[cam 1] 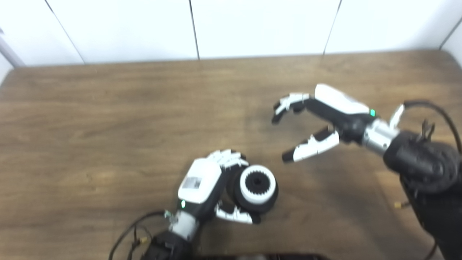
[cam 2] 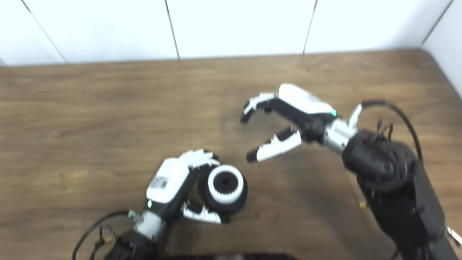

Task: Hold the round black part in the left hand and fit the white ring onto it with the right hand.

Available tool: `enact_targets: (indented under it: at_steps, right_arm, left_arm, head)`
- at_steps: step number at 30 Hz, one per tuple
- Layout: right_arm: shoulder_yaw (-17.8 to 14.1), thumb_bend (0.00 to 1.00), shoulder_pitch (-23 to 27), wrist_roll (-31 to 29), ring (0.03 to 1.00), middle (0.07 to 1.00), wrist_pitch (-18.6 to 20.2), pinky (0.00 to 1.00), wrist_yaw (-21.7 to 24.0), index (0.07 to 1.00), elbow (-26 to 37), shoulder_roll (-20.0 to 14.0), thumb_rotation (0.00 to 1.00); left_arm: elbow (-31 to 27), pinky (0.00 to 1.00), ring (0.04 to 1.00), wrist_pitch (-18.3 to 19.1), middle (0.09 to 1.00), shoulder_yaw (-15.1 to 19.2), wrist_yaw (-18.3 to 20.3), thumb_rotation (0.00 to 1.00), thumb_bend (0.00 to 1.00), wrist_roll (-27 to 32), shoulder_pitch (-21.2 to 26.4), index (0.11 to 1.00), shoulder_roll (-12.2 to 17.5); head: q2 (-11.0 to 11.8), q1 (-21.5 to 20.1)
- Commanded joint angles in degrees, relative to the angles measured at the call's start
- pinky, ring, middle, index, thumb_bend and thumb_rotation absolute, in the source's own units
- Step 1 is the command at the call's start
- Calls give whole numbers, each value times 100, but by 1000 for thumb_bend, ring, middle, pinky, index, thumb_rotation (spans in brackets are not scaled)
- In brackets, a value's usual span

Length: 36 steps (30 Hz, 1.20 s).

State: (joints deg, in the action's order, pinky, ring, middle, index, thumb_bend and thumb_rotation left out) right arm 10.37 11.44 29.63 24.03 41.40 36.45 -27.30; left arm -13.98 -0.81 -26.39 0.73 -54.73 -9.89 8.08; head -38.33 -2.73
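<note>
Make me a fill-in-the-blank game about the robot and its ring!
1. The white ring sits on the round black ____.
2. The left hand is ____ on the black part.
3. The right hand holds ____.
4. The table is made of ____.

Missing words: part; shut; nothing; wood.

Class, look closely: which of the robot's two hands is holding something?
The left hand, closed around the round black part carrying the white ring; the right hand is open and empty.
</note>
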Motion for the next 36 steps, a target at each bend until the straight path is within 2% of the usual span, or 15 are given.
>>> enact_targets:
  at_steps: [1,5,10,21,26,28,31,34,36]
  right_arm:
    - [-83,784,39,-11,908,831,-168,766,-218,667,152,-105,440]
    - [-74,814,-38,-3,902,825,-221,761,-296,663,165,-126,432]
    - [-101,844,-102,-50,906,825,-232,769,-392,662,143,-134,414]
    - [-185,873,-257,-163,905,832,-201,775,-541,681,112,-148,397]
    - [-332,882,-371,-348,895,851,-76,850,-563,708,52,-154,407]
    - [-363,910,-415,-344,887,847,-86,876,-591,705,31,-165,380]
    - [-404,951,-448,-308,885,846,4,813,-614,699,31,-174,350]
    - [-458,968,-428,-328,892,854,12,797,-655,700,20,-184,336]
    - [-497,981,-417,-332,888,853,-63,798,-723,694,-2,-190,325]
  left_arm:
    - [319,829,852,251,810,27,164,256,874,-155,-119,711,86]
    - [331,813,853,340,828,49,300,307,920,-142,-99,788,75]
    - [331,817,870,404,853,60,460,357,982,-123,-68,843,85]
    - [290,828,878,432,871,168,642,394,1000,115,-42,885,124]
    - [-103,846,901,709,895,329,1264,385,1000,375,54,903,184]
    - [-350,857,915,940,909,415,1718,381,1000,483,121,911,276]
    - [-780,908,949,1264,944,538,2459,404,1000,628,214,942,519]
    - [-1134,913,961,1484,963,639,3036,389,1000,739,291,961,780]
    - [-1367,899,958,1649,967,763,3292,378,1000,883,300,962,936]
  head:
    - [-1,-4]
    - [96,6]
    - [182,5]
    - [334,4]
    - [314,-33]
    - [298,-35]
    - [278,-29]
    - [266,-33]
    - [263,-36]
